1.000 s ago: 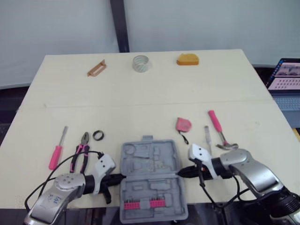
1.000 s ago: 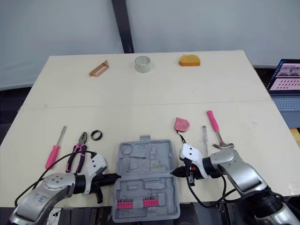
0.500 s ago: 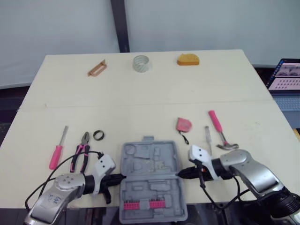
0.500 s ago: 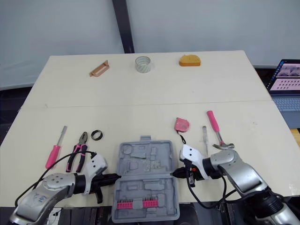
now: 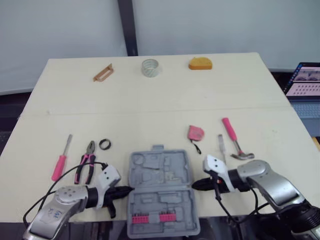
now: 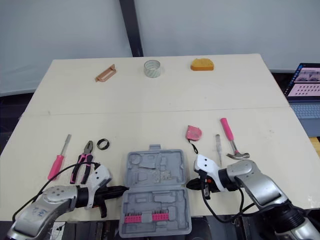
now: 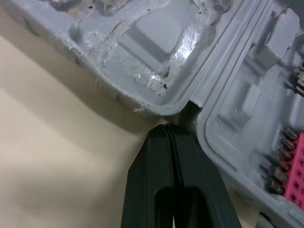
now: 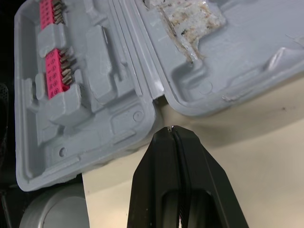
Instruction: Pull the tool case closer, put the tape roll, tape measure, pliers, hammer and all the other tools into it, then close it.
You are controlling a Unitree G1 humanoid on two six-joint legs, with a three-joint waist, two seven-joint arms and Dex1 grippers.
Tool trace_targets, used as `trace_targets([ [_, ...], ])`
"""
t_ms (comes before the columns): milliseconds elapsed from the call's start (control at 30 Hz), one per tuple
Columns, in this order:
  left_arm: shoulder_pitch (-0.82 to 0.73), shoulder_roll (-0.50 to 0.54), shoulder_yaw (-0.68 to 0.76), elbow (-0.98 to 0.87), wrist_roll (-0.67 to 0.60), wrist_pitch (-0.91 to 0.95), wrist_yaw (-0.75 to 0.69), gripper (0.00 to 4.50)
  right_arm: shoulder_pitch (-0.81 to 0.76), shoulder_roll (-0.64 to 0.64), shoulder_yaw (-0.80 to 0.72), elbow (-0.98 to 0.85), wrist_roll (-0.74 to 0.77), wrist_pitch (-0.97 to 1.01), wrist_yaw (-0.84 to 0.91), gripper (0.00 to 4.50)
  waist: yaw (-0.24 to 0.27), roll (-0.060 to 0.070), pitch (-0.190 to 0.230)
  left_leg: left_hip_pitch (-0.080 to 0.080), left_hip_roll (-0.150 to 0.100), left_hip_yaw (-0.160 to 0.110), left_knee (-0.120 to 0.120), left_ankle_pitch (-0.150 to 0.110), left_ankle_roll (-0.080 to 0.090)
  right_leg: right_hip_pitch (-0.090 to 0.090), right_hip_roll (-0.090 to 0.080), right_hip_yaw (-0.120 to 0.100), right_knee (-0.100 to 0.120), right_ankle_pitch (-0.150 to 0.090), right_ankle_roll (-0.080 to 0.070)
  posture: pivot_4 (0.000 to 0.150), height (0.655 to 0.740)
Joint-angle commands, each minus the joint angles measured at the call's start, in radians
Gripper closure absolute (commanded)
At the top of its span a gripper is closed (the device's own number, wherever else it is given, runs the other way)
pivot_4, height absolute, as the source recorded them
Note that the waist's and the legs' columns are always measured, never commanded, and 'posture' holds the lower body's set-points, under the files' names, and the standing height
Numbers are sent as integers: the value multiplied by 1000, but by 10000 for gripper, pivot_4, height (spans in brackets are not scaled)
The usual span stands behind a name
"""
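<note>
Flanking the open grey tool case (image 5: 161,192) at the tabletop's (image 5: 150,100) near edge, my left claw (image 7: 166,127) and right claw (image 8: 171,129) are both pressed fully together, holding nothing, tips just beside its hinge ends.

My left gripper (image 7: 167,130) at the case (image 7: 152,38)
Fingers pressed together; tip just beside the hinge notch; pink bits (image 7: 292,156) sit in one half.
</note>
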Motion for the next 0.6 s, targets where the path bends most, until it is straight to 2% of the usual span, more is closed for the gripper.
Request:
trace_targets([
  [33,23,14,43,3,-23,21,-4,44444,17,-6,-65,-3,51,-16,14,44359,0,0,0,0,0,0,0,0,0,0,0,0,0,0,0,1500,7400],
  [133,36,21,97,-35,-74,50,-19,44444,31,8,-137,-1,114,-3,11,44359,0,0,0,0,0,0,0,0,0,0,0,0,0,0,0,1500,7400],
  [200,58,31,175,-77,-131,79,-31,44444,69,-26,-199,6,149,-15,39,44359,0,0,0,0,0,0,0,0,0,0,0,0,0,0,0,1500,7400],
  [267,84,40,316,-100,-193,109,-30,44444,114,-70,-300,24,195,1,56,44359,4,-1,1,-1,0,0,0,0,1,0,0,0,0,0,0,1500,7400],
  [300,96,45,380,-101,-215,119,-31,39331,132,-89,-345,36,214,9,60,42280,5,-2,1,-1,0,0,0,0,1,0,0,0,-1,0,0,1500,7400],
  [333,110,50,452,-90,-235,128,-33,36363,152,-110,-393,52,230,15,65,38811,5,-2,1,-2,0,0,1,-1,1,1,0,0,-1,0,0,1500,7400],
  [367,122,53,511,-72,-242,126,-33,34535,167,-126,-435,73,243,20,67,37701,5,-2,1,-2,0,0,1,-1,1,1,0,0,-1,0,-1,1500,7400],
  [400,132,55,572,-42,-244,120,-32,29801,182,-140,-479,102,245,11,67,33414,4,-2,1,-1,0,0,1,-1,1,1,0,0,-2,1,-1,1500,7400],
  [433,141,59,627,-17,-245,117,-31,27490,193,-151,-519,130,249,8,65,30255,3,-2,1,-1,0,0,2,-1,1,1,0,0,-2,1,-1,1500,7400],
  [500,155,64,720,43,-240,104,-27,19626,206,-160,-597,185,260,5,47,22227,3,-2,1,0,0,0,1,-1,1,2,0,0,-2,1,-1,1500,7400],
  [533,163,62,755,66,-244,101,-26,14843,210,-161,-628,209,266,2,39,16592,0,-2,1,0,0,1,0,-1,1,2,0,0,-3,1,-1,1500,7400],
  [567,165,61,790,106,-239,87,-22,13503,212,-158,-660,240,262,-11,25,15019,0,-2,1,0,1,2,-1,-1,2,2,1,0,-3,1,-1,1500,7400],
  [600,165,59,817,141,-232,72,-17,7892,212,-151,-685,266,257,-22,5,9322,0,-2,1,0,1,2,-1,-1,2,2,1,0,-3,1,-1,1500,7400],
])
